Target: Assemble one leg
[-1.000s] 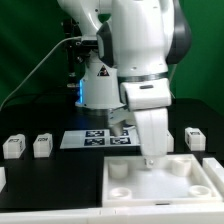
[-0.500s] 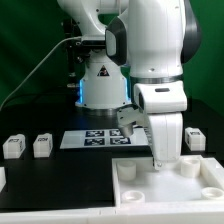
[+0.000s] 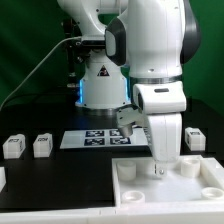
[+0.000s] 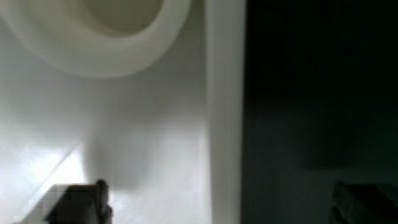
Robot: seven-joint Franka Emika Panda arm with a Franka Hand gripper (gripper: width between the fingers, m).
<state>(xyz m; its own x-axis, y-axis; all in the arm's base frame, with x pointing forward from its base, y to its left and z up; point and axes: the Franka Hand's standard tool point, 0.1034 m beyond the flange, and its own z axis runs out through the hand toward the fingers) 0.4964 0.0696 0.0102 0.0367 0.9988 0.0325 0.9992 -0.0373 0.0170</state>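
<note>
The large white square panel (image 3: 170, 185) with round corner sockets lies at the front right of the exterior view. My gripper (image 3: 158, 171) is down at its far edge, between two sockets. In the wrist view the gripper (image 4: 222, 205) is open wide and straddles the panel's edge: one fingertip (image 4: 80, 203) is over the white panel (image 4: 107, 130), the other is over the dark table. A round socket (image 4: 111, 25) shows nearby. Three small white tagged legs lie loose: two (image 3: 13, 146) (image 3: 42, 146) at the exterior view's left, one (image 3: 194, 139) at its right. None is held.
The marker board (image 3: 92, 139) lies flat on the black table behind the panel, in front of the arm's base (image 3: 100, 85). Another small white piece (image 3: 2, 178) shows at the exterior view's left edge.
From one second ago to half a second ago, the arm and the white panel shifted toward the exterior view's right. My gripper has opened since.
</note>
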